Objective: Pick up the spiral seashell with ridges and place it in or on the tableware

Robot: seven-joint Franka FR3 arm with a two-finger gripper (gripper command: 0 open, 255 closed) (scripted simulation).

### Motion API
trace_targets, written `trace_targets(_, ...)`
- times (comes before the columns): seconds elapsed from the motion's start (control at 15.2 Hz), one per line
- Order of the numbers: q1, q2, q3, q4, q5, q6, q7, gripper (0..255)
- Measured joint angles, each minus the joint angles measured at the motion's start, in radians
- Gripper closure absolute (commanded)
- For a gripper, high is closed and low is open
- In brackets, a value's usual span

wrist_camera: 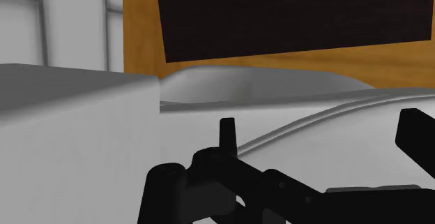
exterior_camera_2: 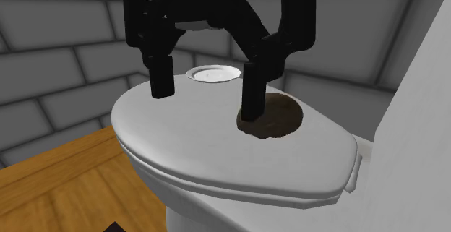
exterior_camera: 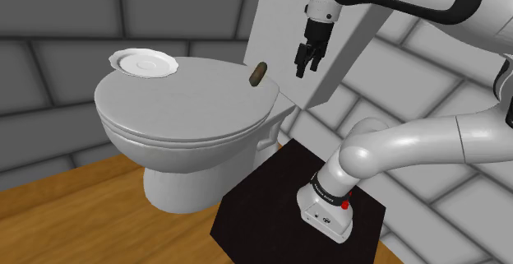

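End effector open, fingers spread wide, nothing held. It hangs above the closed toilet lid, close to the tank. The seashell, brown and ridged, lies on the lid's rear edge next to the tank. Shoulder view: shell is just left of and below the fingertips, clearly apart. Second exterior view: one finger overlaps the shell in the picture. White plate sits on the lid's far rim, well apart from the shell, nothing on it. Black stand beside the toilet on a wooden floor. Grey tiled walls.
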Motion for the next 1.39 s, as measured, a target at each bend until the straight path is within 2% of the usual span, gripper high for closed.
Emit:
trace_targets(0.13, -0.007, 0.013, 0.000, -0.002, 0.011, 0.019, 0.023, 0)
trace_targets(0.33, -0.041, 0.073, 0.009, 0.005, 0.076, 0.110, 0.159, 0)
trace_targets(0.99, -0.162, 0.313, 0.009, 0.049, 0.275, 0.497, 0.618, 0)
trace_targets(1.39, -0.171, 0.348, 0.010, 0.011, 0.301, 0.598, 0.664, 0)
